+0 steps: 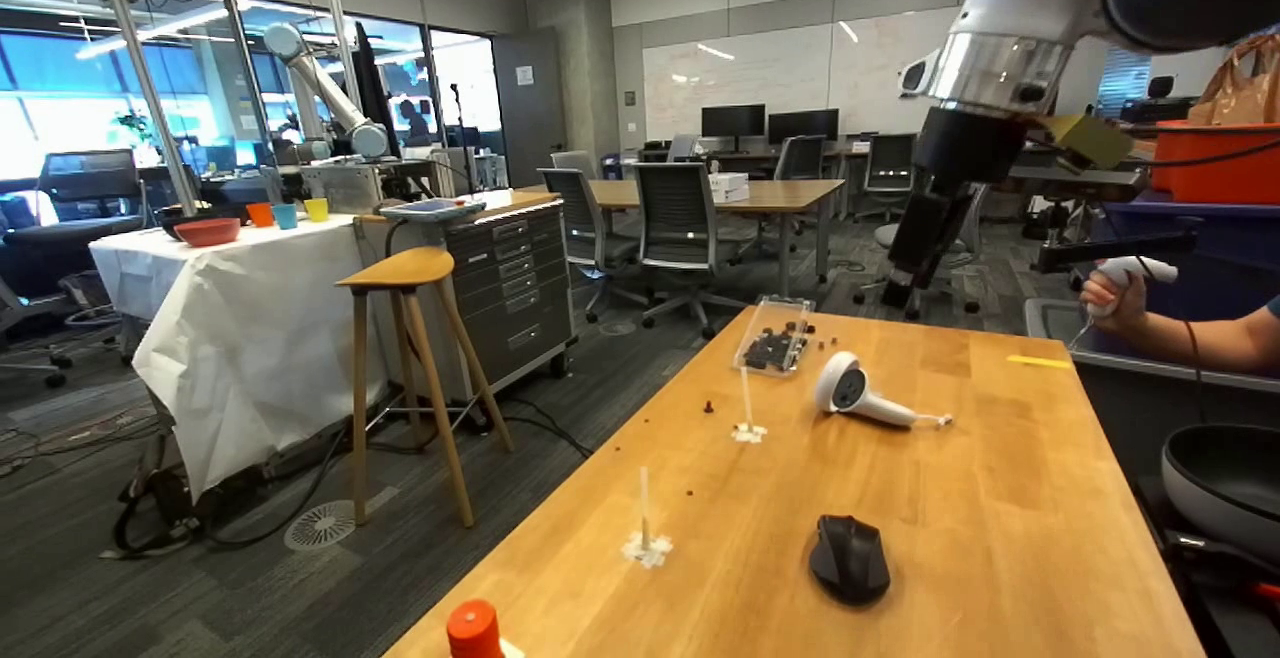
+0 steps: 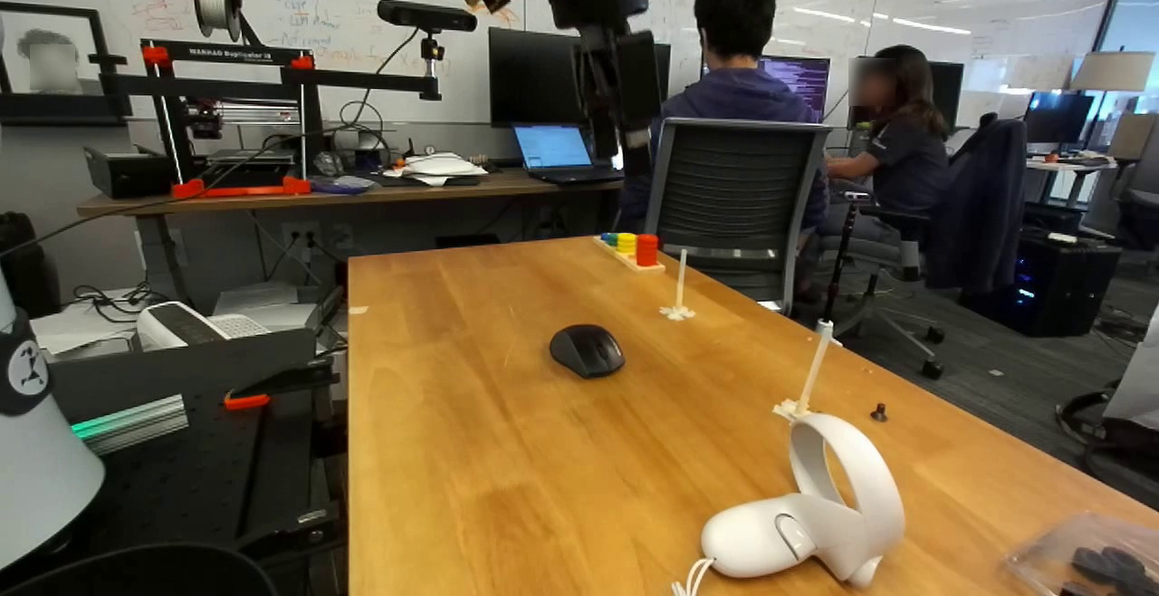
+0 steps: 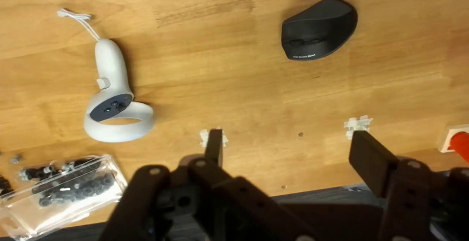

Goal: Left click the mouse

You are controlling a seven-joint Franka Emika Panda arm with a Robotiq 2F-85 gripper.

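Note:
The black mouse [image 1: 850, 560] lies on the wooden table [image 1: 990, 528]. It also shows in the other outside picture, an exterior view [image 2: 587, 350], and in the upper right of the wrist view [image 3: 318, 29], where its button end points left. My gripper [image 3: 288, 133] is open, with a wide gap and nothing between its fingers. It hangs high above the table, apart from the mouse, in both exterior views [image 1: 908, 283] [image 2: 625, 148].
A white controller [image 3: 113, 76] with a ring and cord lies on the table. Two thin upright sticks [image 1: 644, 508] [image 1: 747, 403] are taped down. A clear box [image 1: 775, 338] holds dark parts. A multicoloured stacked toy [image 2: 646, 250] stands at the table edge. A person's hand [image 1: 1115, 303] holds a controller.

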